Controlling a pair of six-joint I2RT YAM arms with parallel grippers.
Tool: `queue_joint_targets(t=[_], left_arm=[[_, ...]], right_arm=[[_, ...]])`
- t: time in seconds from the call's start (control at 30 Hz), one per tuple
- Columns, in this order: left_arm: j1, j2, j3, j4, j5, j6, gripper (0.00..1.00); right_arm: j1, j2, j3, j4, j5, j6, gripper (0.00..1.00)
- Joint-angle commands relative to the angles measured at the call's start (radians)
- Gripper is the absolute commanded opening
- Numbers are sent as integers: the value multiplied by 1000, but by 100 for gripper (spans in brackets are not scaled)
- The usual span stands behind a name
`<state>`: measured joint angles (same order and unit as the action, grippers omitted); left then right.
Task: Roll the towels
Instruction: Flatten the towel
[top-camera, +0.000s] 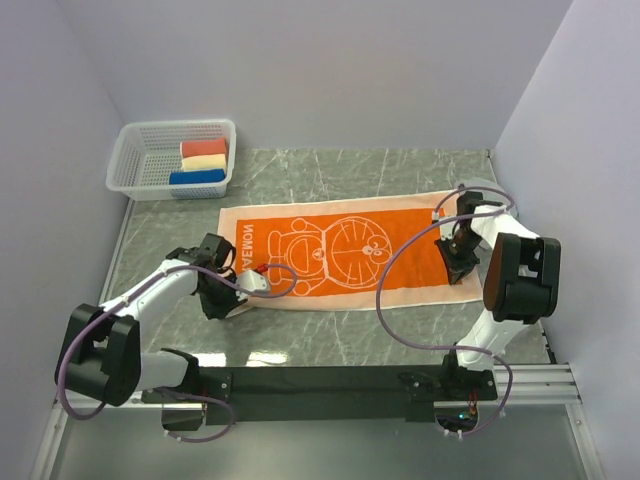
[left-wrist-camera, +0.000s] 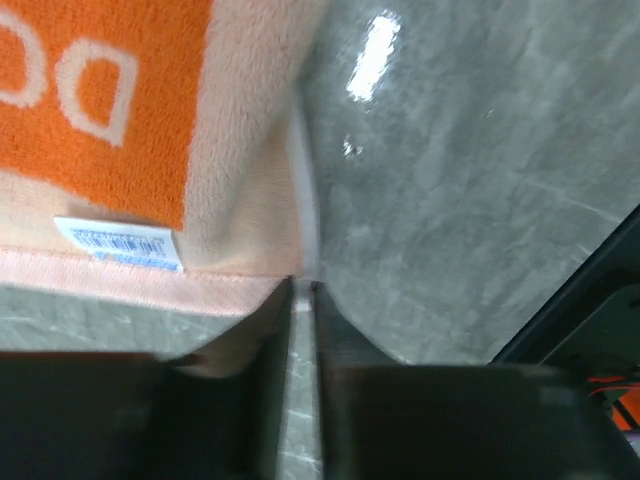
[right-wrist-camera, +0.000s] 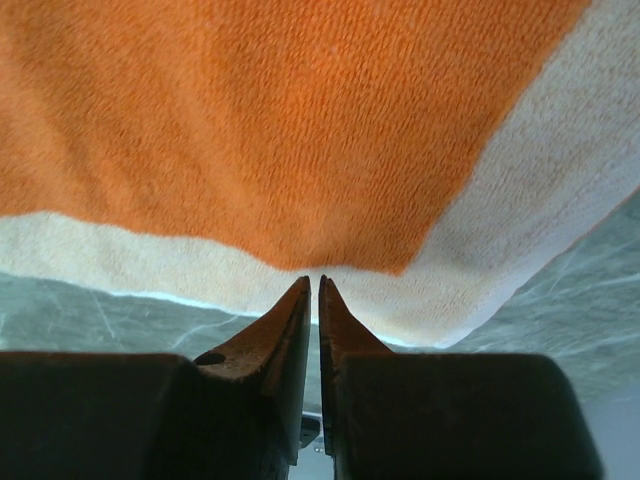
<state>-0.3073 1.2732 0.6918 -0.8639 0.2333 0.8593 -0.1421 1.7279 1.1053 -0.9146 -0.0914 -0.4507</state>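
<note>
Fingers of the left gripper (top-camera: 240, 296) pinch the near-left corner of the orange towel (top-camera: 340, 250), which lies flat and lengthways across the table (top-camera: 330, 340) in the overhead view, while the right gripper (top-camera: 455, 265) bites the opposite end. The grey towel shows nowhere, and a basket (top-camera: 125, 150) holding three small rolls stands well apart at the far left. From the left wrist, you see the fingers (left-wrist-camera: 265, 350) standing at a thin slit on the pale corner hem, just beside a barcode label (left-wrist-camera: 120, 243). The hold looks shallow, so be ready to take a deeper bite if the cloth slips. From the right wrist, the fingers (right-wrist-camera: 275, 330) are likewise pressed almost together on the pale border near a corner. The step appears to be taking up the near edge for a fold or a first turn. Raise both ends together at one height, keep the hem taut between them, and lay it down square, since a skewed start would likely make a crooked roll.
</note>
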Motion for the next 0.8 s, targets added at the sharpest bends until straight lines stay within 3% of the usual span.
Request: queue_joint_targets(t=[0.0, 0.07, 0.23, 0.4, 0.43, 0.5, 0.57, 0.77], left_arm=[[-1, -18, 0, 37, -38, 35, 13], [4, -59, 12, 2, -22, 47, 0], [66, -138, 78, -197, 6, 167, 0], [131, -137, 80, -242, -2, 209, 1], [132, -136, 83, -232, 11, 195, 5], [129, -143, 91, -182, 52, 146, 27], [117, -137, 89, -141, 66, 104, 37], [93, -72, 71, -37, 84, 27, 36]], right_arm=[[10, 22, 1, 45, 41, 15, 14], [9, 30, 2, 51, 44, 17, 14], [19, 35, 4, 43, 56, 18, 14], [24, 0, -8, 33, 62, 6, 14], [22, -7, -9, 33, 62, 6, 14], [24, -24, -7, 30, 56, 7, 14], [24, -31, -4, 17, 47, 9, 12], [24, -90, 28, -18, 33, 1, 8]])
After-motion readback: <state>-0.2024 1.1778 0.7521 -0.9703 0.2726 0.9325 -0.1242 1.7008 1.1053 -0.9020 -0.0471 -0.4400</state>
